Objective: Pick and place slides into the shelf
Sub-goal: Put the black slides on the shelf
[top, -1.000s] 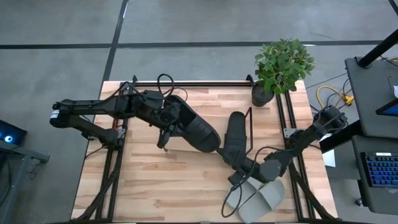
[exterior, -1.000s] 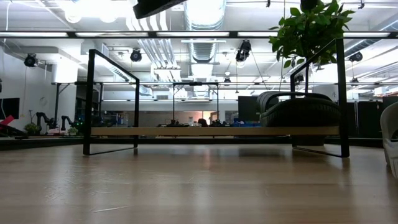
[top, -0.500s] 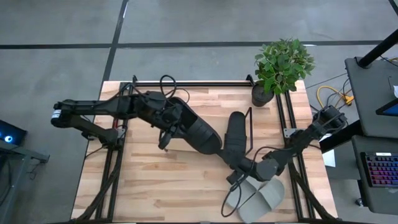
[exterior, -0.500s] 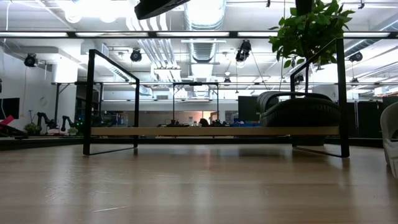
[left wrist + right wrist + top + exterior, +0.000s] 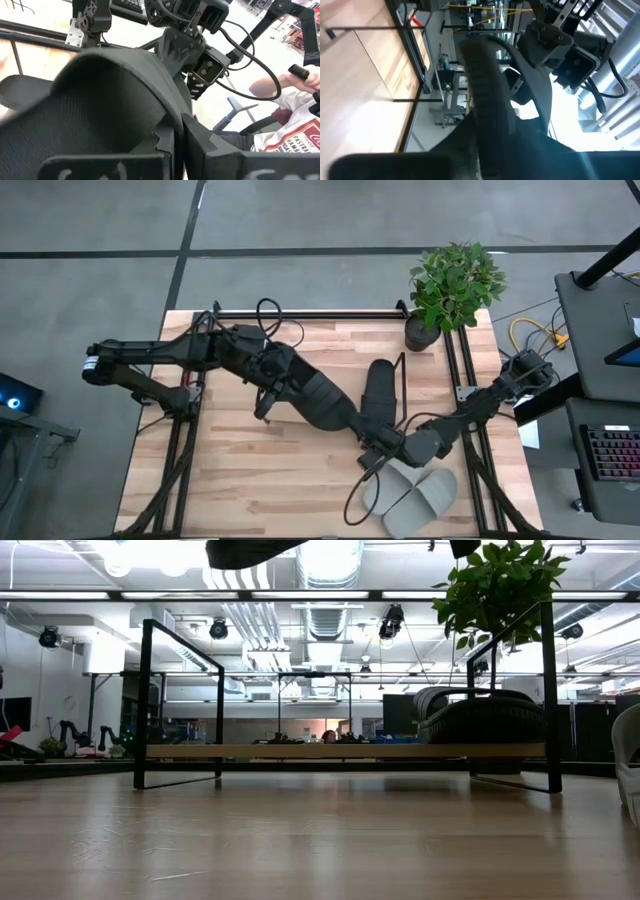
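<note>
Nearest to me, at the front right of the table (image 5: 250,470), the grey pair (image 5: 415,492) lay side by side on the wood, untouched and still to be placed. Just behind them, my right gripper (image 5: 383,442) sat high at the toe end of the carried black slide. In the last second it had crept a little toward the table's middle, while that slide had not stirred. This pincer was closing and nearly shut; my right wrist view was filled by the slide's dark edge.

Further in, my left gripper (image 5: 283,382) was clenched on the carried black slide (image 5: 322,402), its ribbed strap filling the left wrist view. This slide had hardly moved and had its toe almost against the shelved one. In the low view it showed only as a dark shape at the top edge, wider than a moment before, so it was still well above the board.

Beyond, the shelf (image 5: 300,751) stood with its light board bare except for the shelved slide at its right end, just inside the wire end frame. I judged one slide placed, a second on its way in, and the grey two waiting. The carried slide needed lowering onto the board just left of its mate, and with both my arms so close there I judged a knock likely. The plant (image 5: 455,280) stood behind it all at the far right corner.
</note>
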You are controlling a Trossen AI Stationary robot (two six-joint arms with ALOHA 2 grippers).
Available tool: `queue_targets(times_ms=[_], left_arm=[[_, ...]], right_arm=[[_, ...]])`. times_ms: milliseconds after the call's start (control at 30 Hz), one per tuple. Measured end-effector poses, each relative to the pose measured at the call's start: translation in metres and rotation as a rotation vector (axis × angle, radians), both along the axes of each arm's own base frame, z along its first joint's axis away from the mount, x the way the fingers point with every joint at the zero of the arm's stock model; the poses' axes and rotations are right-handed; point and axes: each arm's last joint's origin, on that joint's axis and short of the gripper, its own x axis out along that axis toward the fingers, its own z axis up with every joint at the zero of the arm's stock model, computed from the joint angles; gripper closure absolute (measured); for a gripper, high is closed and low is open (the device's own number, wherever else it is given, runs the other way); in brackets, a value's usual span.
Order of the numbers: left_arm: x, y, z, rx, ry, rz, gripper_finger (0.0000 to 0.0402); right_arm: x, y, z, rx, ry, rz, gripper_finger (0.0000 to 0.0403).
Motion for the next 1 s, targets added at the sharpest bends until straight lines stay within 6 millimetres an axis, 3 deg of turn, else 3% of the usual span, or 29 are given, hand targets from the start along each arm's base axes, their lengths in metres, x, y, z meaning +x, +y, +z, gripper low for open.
queue_targets(times_ms=[33, 233, 567, 767, 1000], left_arm=[[-0.001, 0.0, 0.001, 0.0, -0.003, 0.0, 0.0402], [-0.001, 0.001, 0.004, 0.013, -0.036, 0.016, 0.0387], [-0.006, 0.004, 0.007, 0.21, -0.089, 0.087, 0.0297], [-0.027, 0.008, 0.023, 0.318, -0.155, 0.205, 0.0256], [-0.06, 0.01, 0.042, 0.333, -0.235, 0.301, 0.0251]], right_arm=[[0.0, 0.0, 0.0, 0.009, -0.001, 0.002, 0.0362], [0.001, -0.001, 0.0, 0.067, -0.031, -0.009, 0.0363], [-0.001, -0.003, 0.0, 0.117, -0.065, -0.133, 0.0363], [-0.003, -0.006, 0.0, 0.139, -0.089, -0.219, 0.0363], [-0.004, -0.007, 0.0, 0.207, -0.143, -0.264, 0.0363]])
